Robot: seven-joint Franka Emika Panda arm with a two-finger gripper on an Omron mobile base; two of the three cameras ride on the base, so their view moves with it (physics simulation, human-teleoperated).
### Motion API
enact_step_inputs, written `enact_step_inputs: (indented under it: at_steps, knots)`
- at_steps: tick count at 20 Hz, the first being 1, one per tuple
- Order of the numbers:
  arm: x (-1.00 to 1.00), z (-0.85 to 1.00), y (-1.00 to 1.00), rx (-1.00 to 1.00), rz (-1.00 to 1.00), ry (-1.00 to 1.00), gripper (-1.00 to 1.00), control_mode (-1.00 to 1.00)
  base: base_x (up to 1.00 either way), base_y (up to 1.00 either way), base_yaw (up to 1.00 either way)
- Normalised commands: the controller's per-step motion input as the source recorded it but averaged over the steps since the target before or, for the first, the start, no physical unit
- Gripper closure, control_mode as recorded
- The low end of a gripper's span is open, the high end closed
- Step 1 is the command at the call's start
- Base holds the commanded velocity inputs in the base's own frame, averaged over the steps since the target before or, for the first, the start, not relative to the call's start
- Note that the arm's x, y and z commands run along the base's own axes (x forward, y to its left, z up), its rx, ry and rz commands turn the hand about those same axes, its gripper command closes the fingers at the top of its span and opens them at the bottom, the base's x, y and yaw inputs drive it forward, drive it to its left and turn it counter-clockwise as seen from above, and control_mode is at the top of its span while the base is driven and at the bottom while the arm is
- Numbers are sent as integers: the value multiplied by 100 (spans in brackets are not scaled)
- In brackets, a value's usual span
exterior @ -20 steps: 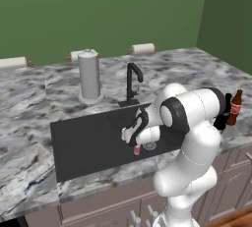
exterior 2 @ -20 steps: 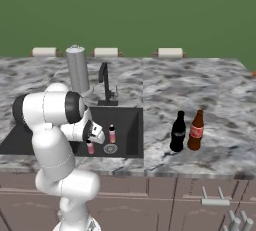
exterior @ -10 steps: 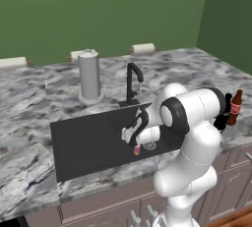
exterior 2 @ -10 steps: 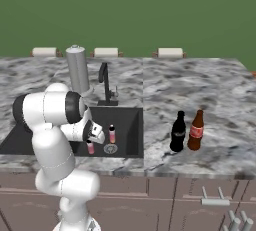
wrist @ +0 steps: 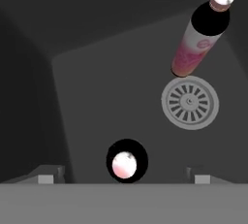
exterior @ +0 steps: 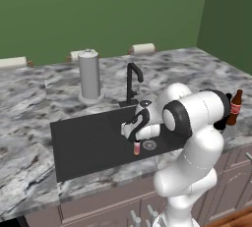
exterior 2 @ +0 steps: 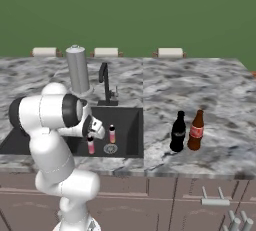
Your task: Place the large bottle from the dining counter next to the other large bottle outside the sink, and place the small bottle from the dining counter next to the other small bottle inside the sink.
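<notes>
Hand view, looking straight down: the small bottle (wrist: 127,164), a dark cap with a pale pink centre, is standing upright on the sink (wrist: 97,87) floor between the gripper's (wrist: 124,178) widely parted tips, which are touching nothing. Just beyond, the round metal drain (wrist: 189,102) is lying beside the other small bottle (wrist: 197,43), pink-bodied with a dark upper band. In the right base view, outside the basin, the red-labelled large bottle (exterior 2: 195,130) is standing next to the other large bottle (exterior 2: 178,132).
</notes>
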Motion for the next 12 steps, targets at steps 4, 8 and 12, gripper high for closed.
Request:
enact_step_inputs:
  at_steps: [4, 8, 12]
  knots:
    - [31, 43, 8, 0, 0, 0, -100, -100, 0, 0, 0]
    - [31, 29, 10, 0, 0, 0, -100, -100, 0, 0, 0]
    - [25, 12, 16, 0, 0, 0, -100, -100, 0, 0, 0]
